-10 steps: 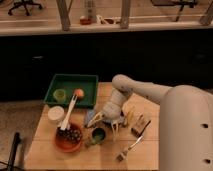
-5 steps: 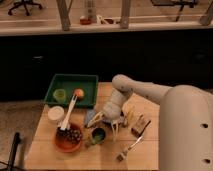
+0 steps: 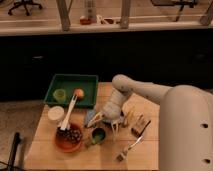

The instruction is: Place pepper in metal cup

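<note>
The metal cup is small, round and dark, and stands on the wooden table just right of the terracotta bowl. The green pepper shows at the cup's mouth. A green end reaches over the cup's lower-left rim, and I cannot tell whether the pepper rests fully inside. My gripper is tilted nearer level than down, over the table a little right of the cup and slightly behind it, apart from it. The white arm comes in from the right.
The terracotta bowl holds dark pieces and a white utensil. A white cup stands to its upper left. A green tray holds a pale green cup and an orange fruit. A blue packet, a snack bar and a fork lie near the gripper.
</note>
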